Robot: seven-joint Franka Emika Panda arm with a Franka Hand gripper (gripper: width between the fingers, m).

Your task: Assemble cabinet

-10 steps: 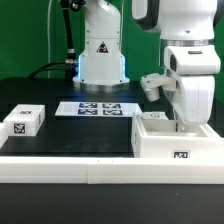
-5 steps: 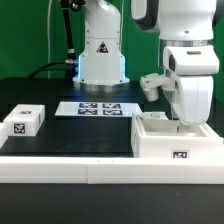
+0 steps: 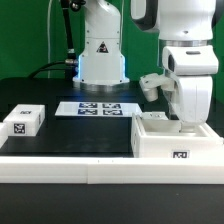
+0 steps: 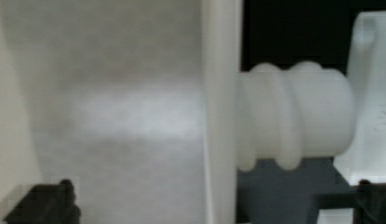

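Observation:
The white cabinet body [image 3: 170, 140], an open-topped box with a marker tag on its front, stands on the table at the exterior view's right. My gripper [image 3: 186, 124] hangs straight down into its top, and the fingertips are hidden behind the box wall. In the wrist view the gripper [image 4: 211, 205] is open. Its dark fingertips [image 4: 48, 203] sit far apart at the frame's edges, on either side of a white cabinet panel [image 4: 119, 100]. A ribbed white knob [image 4: 288, 110] sticks out beside the panel. A small white tagged cabinet part [image 3: 23, 122] lies at the exterior view's left.
The marker board [image 3: 98, 108] lies flat at the back middle of the black table. The robot's white base [image 3: 102, 50] stands behind it. A white rail runs across the table on the near side.

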